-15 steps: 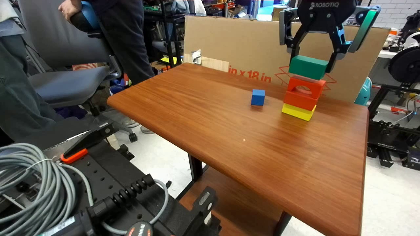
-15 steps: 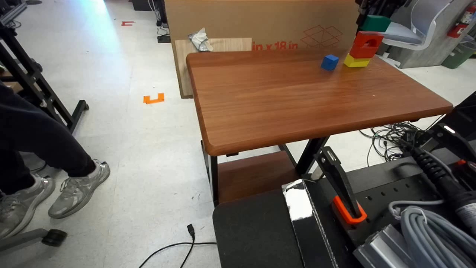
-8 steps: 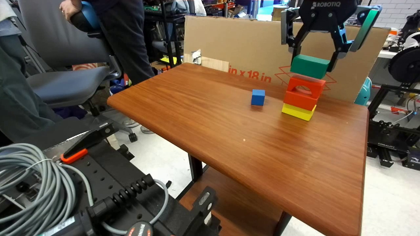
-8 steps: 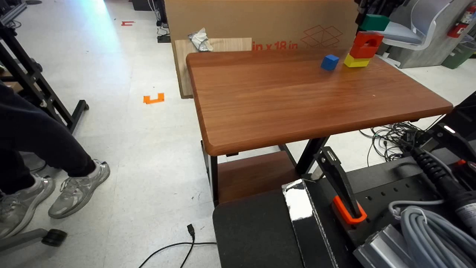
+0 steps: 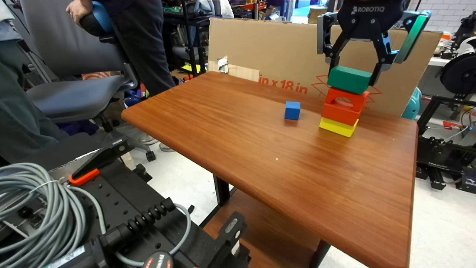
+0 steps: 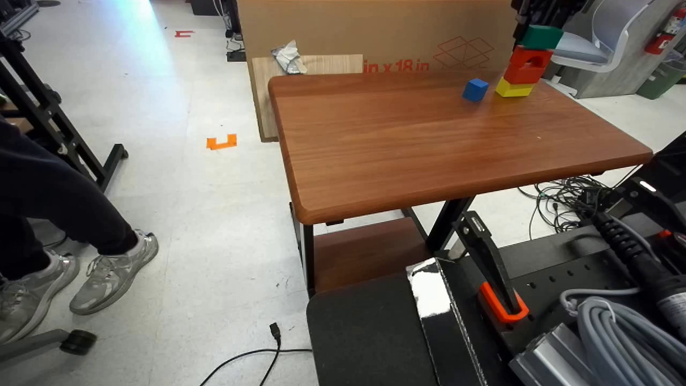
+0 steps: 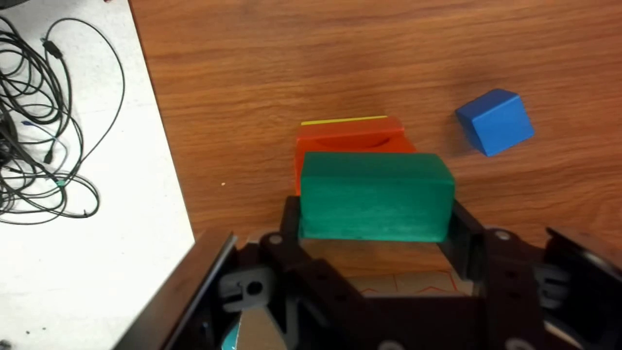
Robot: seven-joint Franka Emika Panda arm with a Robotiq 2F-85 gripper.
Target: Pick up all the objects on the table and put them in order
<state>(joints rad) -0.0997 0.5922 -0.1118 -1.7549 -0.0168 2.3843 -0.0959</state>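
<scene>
gripper (image 5: 352,73) marked "robotiq" clamps the green block (image 5: 349,80); cardboard (image 5: 260,44) behind it says (in loud red) "in x 18 in".

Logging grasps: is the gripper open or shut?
Shut on the green block: in the wrist view, the gripper has a finger against each end. Whether the block touches the orange-red arch below, I cannot tell.

In my wrist view the green block (image 7: 376,206), at centre, hides most of the red blocks (image 7: 350,129); of the yellow block (image 7: 342,120) I get a sliver. Upper right in both exterior views, the top edge cuts off my gripper (image 5: 353,73); in an exterior view, the left edge crops a person (image 6: 59,185).
</scene>
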